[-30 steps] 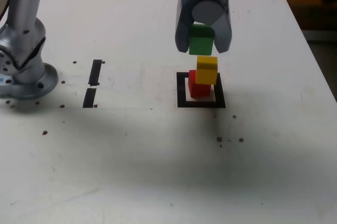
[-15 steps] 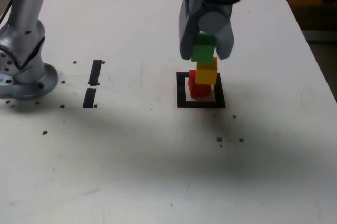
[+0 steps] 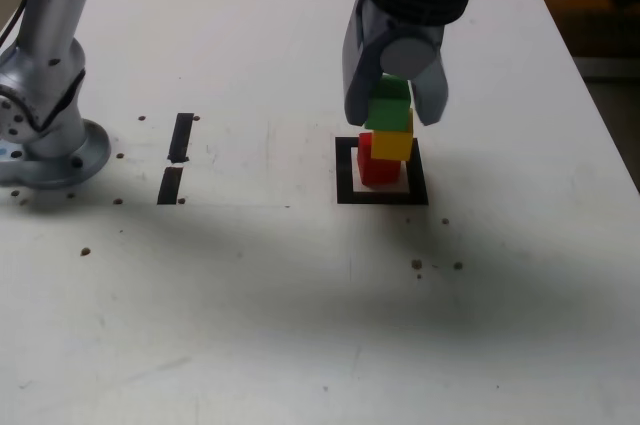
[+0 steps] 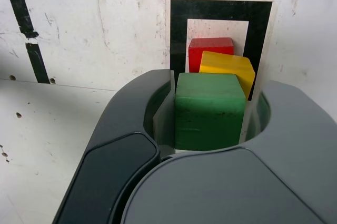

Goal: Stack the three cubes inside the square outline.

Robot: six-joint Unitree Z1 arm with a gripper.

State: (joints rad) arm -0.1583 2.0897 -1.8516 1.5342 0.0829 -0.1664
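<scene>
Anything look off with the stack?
Yes, slightly askew: the yellow cube sits off-centre on the red cube, overhanging toward the exterior view's right. The green cube isn't squared with yellow either. No visible damage to the cubes.

And on the tabletop (image 3: 250,285) right now we've got three cubes, one red (image 3: 378,160), one yellow (image 3: 391,145) and one green (image 3: 388,107), plus one square outline (image 3: 345,173) and two short black tape strips (image 3: 181,137), folks!
</scene>
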